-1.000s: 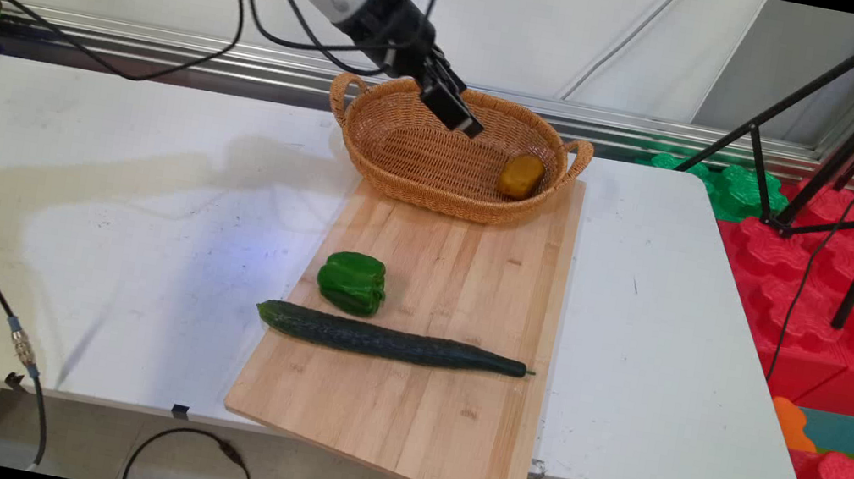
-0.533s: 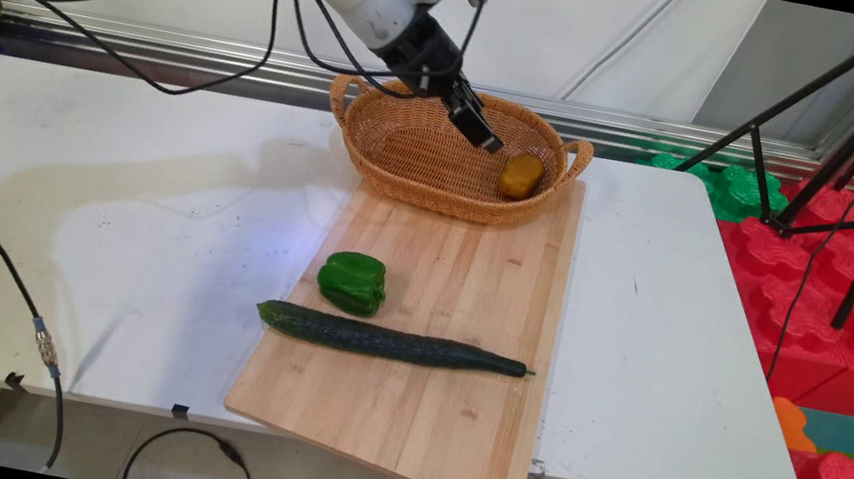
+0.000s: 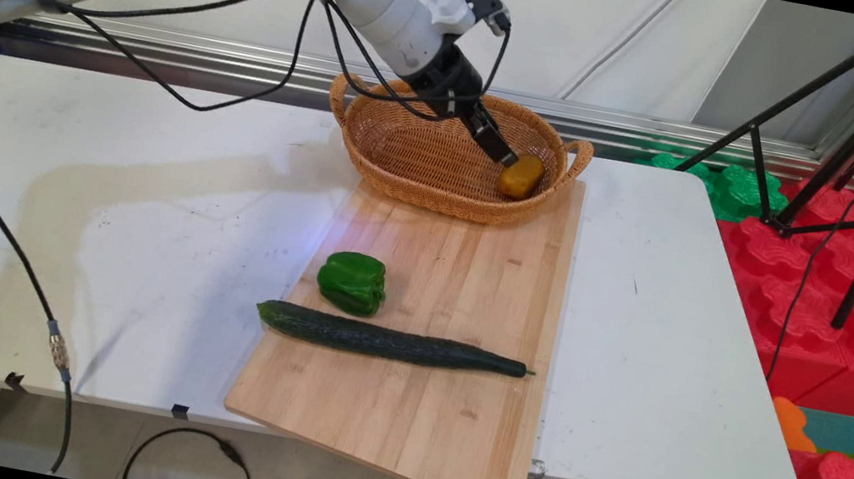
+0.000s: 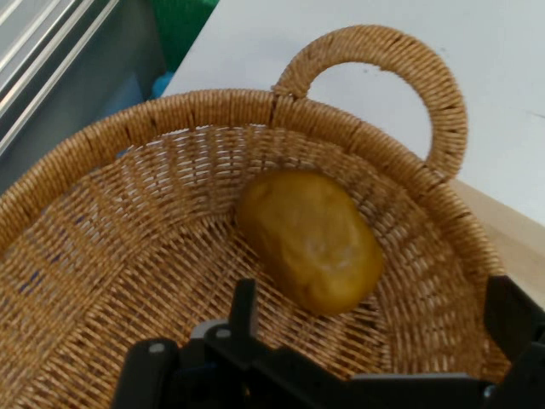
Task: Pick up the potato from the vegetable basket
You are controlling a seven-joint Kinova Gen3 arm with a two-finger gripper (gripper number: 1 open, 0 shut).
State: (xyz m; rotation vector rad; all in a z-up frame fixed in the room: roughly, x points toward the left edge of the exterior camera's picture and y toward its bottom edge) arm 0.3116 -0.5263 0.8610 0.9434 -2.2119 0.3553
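My black two-finger gripper (image 4: 379,328) is spread wide inside the oval woven wicker basket (image 3: 405,159), close to the yellow-brown potato (image 4: 311,239).
Main view adds the green bell pepper (image 3: 352,283) and long dark cucumber (image 3: 389,342) on the bamboo cutting board (image 3: 455,278).

We are looking at a white desk (image 3: 137,228). A wooden cutting board (image 3: 461,296) is lying directly on it toward 3 o'clock of centre, its 6 o'clock end overhanging the near edge. At the board's 12 o'clock end a wicker basket (image 3: 406,155) is sitting, partly on the board.
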